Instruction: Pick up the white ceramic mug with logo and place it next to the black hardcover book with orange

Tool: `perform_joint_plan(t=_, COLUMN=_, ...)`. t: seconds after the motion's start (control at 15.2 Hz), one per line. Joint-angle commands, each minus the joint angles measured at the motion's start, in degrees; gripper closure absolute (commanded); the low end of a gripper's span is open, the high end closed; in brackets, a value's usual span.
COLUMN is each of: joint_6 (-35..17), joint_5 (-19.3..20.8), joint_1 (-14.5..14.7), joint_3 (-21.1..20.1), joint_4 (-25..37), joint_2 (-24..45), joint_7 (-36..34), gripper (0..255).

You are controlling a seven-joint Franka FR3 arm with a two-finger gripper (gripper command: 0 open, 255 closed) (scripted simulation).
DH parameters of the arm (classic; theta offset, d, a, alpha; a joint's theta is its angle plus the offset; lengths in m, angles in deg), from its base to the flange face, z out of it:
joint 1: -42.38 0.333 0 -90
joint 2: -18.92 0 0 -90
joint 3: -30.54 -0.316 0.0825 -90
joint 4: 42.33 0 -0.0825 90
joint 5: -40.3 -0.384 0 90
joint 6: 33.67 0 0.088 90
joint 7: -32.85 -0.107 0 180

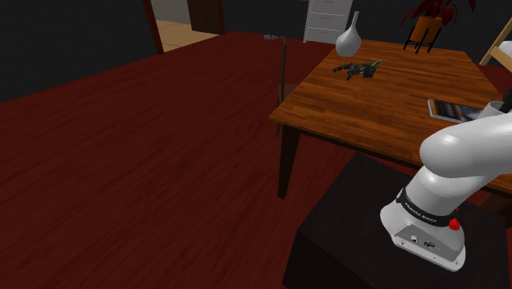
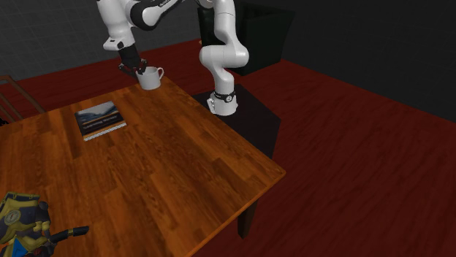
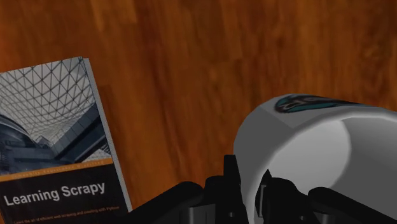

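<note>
A white mug (image 2: pixel 151 77) with a teal logo (image 3: pixel 299 104) is near the table's far corner in the second exterior view. My gripper (image 2: pixel 135 67) is shut on its rim, one finger inside the wall and one outside, as the wrist view shows around the gripper (image 3: pixel 254 194). I cannot tell whether the mug's base touches the wood. The book (image 2: pixel 100 119) lies flat a short way from the mug; its cover (image 3: pixel 57 140) has a glass-roof photo above a black band with a thin orange line. In the shoulder view the book (image 1: pixel 454 109) is beside my arm.
The wooden table (image 2: pixel 183 175) ends close behind the mug. A dark multicoloured toy (image 1: pixel 357 70) and a grey vase (image 1: pixel 349 37) stand at its other end. A chair (image 2: pixel 11 95) is at one side. My black stand (image 1: pixel 361 238) abuts the table.
</note>
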Motion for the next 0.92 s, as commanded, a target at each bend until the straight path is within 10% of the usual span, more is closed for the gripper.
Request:
perform_joint_plan(t=0.0, joint_6=-1.54, joint_5=0.62, joint_1=0.17, joint_3=1.04, joint_4=-1.15, joint_2=0.19, joint_7=-0.22, gripper=255)
perform_joint_plan(t=0.86, joint_6=-11.51, joint_5=4.34, joint_1=3.98, joint_3=10.27, joint_4=-6.09, joint_2=3.15, joint_7=-1.13, gripper=255)
